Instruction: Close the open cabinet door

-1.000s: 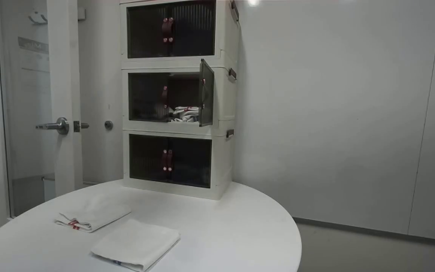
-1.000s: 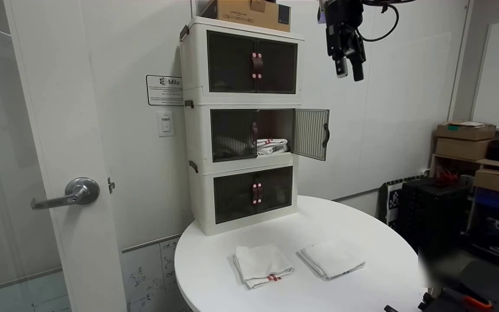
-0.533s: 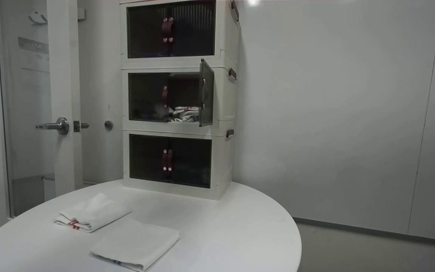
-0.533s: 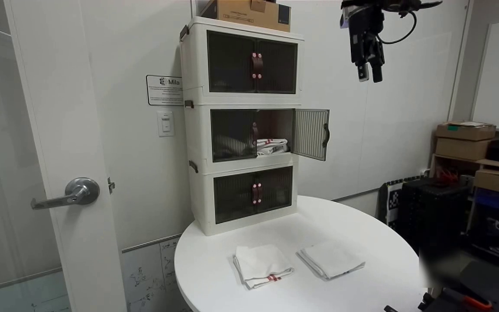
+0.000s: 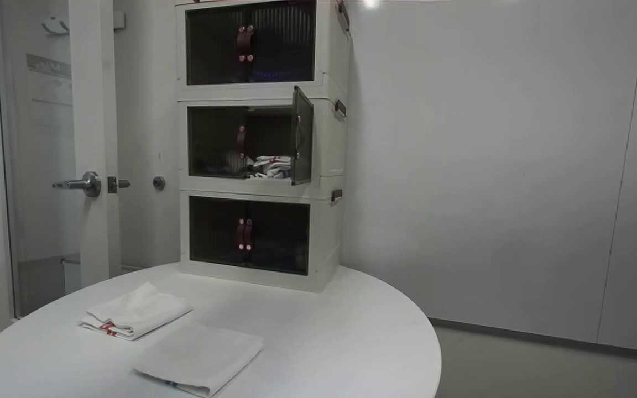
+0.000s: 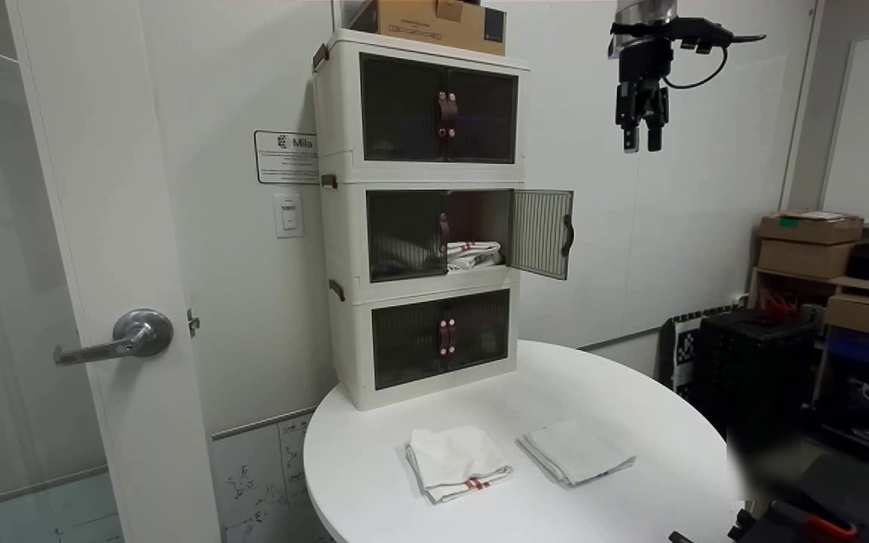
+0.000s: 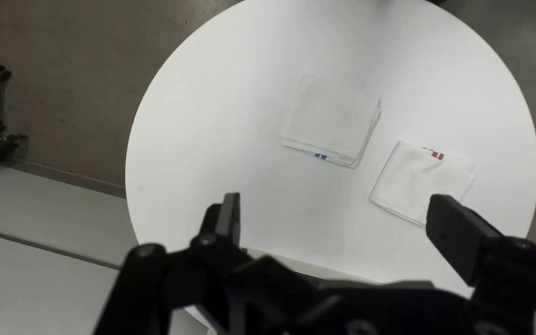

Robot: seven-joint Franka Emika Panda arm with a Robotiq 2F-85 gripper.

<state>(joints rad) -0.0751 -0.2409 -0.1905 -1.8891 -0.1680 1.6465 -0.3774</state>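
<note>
**Cabinet door (image 6: 542, 234) swung outward, gripper (image 6: 643, 139) apart from it with its jaws spread**

In an exterior view, the white three-tier cabinet (image 5: 327, 143) stands on a round white table (image 5: 351, 342). The cabinet door is at the right-hand half of the cabinet's middle compartment (image 5: 269, 132), turned out from the front so that it shows nearly edge-on. The left-hand panel (image 5: 213, 141) of that compartment sits flat in the cabinet's front, as do the top panels (image 5: 282, 44) and the bottom panels (image 5: 280, 237). Inside the middle compartment lies a bundle of white cloth (image 5: 272, 167) with a red marking. On the table in front of the cabinet rest a folded red-marked cloth (image 5: 136, 312) and a folded blue-marked cloth (image 5: 202, 356). To the left of the cabinet is a glass room door (image 5: 42, 138) with a metal handle (image 5: 89, 184).

In an exterior view, the cabinet door juts out to the right of the cabinet's front, its ribbed face showing, a dark handle (image 6: 568, 235) near its free edge. The gripper hangs to the right of the cabinet, pointing down, about level with the cabinet's top tier in this view. A cardboard box (image 6: 434, 26) rests on top of the cabinet. To the cabinet's left, a sign (image 6: 287, 157) and a switch (image 6: 289, 216) are on the wall (image 6: 238, 286).

In the wrist view, the gripper's fingers (image 7: 456, 235) stand wide apart, with the table showing between them. Both folded cloths lie on the table; the right-hand finger covers part of the red-marked cloth.
</note>
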